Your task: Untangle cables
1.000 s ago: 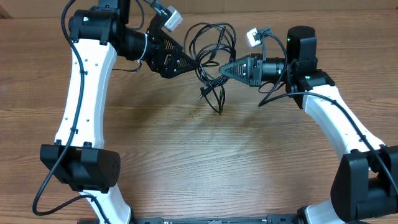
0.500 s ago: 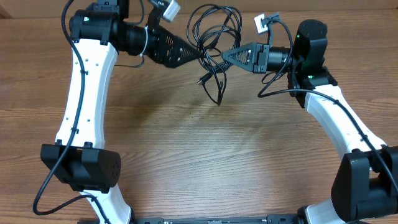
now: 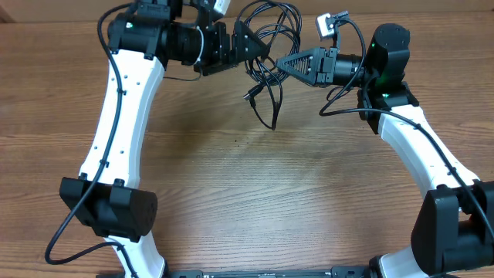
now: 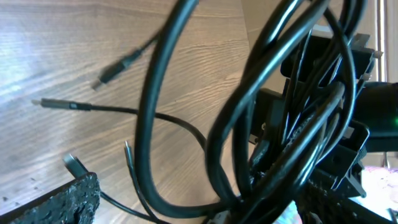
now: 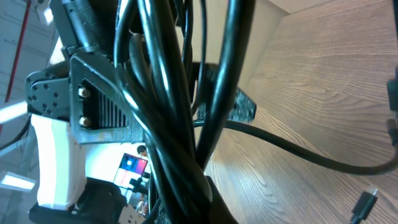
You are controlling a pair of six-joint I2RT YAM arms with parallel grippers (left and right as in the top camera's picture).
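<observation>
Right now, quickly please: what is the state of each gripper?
Left gripper: open, gripping nothing.
Right gripper: closed, holding the black cable bundle.

The left arm and right arm have glossy white shells between rounded black joint housings, with thin black wires running along them. The left gripper and right gripper are matte black wedges, and a small white camera box sits above the right one.
</observation>
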